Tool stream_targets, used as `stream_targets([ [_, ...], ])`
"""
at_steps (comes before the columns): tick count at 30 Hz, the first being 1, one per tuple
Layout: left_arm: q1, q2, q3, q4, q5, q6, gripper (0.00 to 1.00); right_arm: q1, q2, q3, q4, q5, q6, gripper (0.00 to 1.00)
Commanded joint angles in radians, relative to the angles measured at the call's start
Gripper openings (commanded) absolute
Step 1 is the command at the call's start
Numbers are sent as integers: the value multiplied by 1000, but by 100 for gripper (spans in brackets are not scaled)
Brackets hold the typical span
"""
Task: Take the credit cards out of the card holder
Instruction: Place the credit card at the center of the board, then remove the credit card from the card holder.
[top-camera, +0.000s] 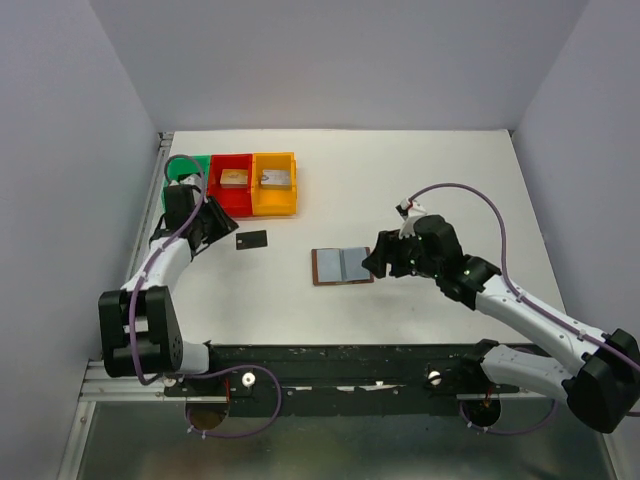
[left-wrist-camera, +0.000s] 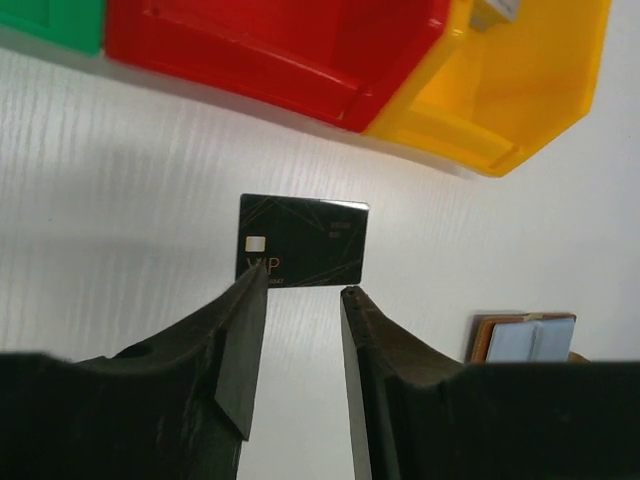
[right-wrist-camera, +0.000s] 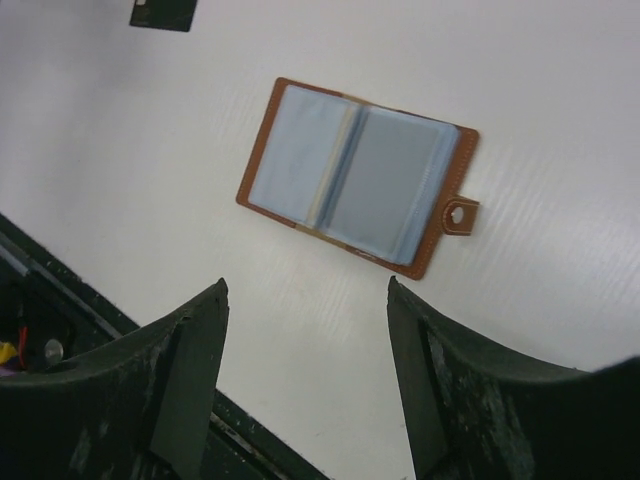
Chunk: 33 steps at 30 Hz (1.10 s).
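Brown leather card holder (top-camera: 342, 266) lies spread open on the desk (top-camera: 430, 190), blue-grey sleeves up, likely so the right claw (right-wrist-camera: 306, 285), poised at its right edge with jaws wide and empty, can reach the pockets. Black credit card (left-wrist-camera: 303, 240) lies flat well to its left, at the left claw (left-wrist-camera: 305, 282), narrowly parted, holding nothing; red bin (top-camera: 232, 205) and orange bin (top-camera: 275, 206) stand beyond, obstructing nothing.

Left wrist: card (left-wrist-camera: 305, 240) near-left corner hidden behind left claw (left-wrist-camera: 303, 290); fine print too small to read. Wallet (left-wrist-camera: 525, 338), right of claw, lower part hidden behind it. Bins (left-wrist-camera: 250, 50) beyond claw cut by top edge. Right wrist: card, far left beyond right claw (right-wrist-camera: 305, 290), cut by top edge; wallet sleeves cloudy, contents unclear. Overhead: right claw covers wallet's right edge.
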Motion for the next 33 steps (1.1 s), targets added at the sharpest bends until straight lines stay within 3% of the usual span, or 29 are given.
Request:
stream_targets([
  [1, -193, -151, -49, -27, -235, 3, 48, -22, 19, 21, -57, 196, 23, 73],
  [2, -247, -177, -58, -31, -293, -7, 55, -29, 37, 29, -75, 211, 18, 72],
  [3, -301, -200, -64, -40, -347, -23, 71, -36, 54, 38, -92, 224, 9, 72],
  [5, -429, -263, -72, -56, -542, -32, 84, -38, 95, 47, -102, 238, -9, 71],
  [7, -522, -326, -103, -22, -646, -50, 99, -39, 149, 64, -108, 233, -32, 71],
  [11, -537, -433, -169, 25, -613, -300, 99, -39, 267, 131, -145, 213, -46, 70],
  [16, -537, -455, -224, 155, -333, -270, 99, -41, 391, 211, -172, 267, -51, 68],
  [18, -537, -472, -270, 218, -286, -285, 99, -44, 437, 246, -192, 281, -57, 66],
  [33, -542, -495, -353, 257, -216, -305, 96, -49, 638, 365, -277, 285, -74, 53],
])
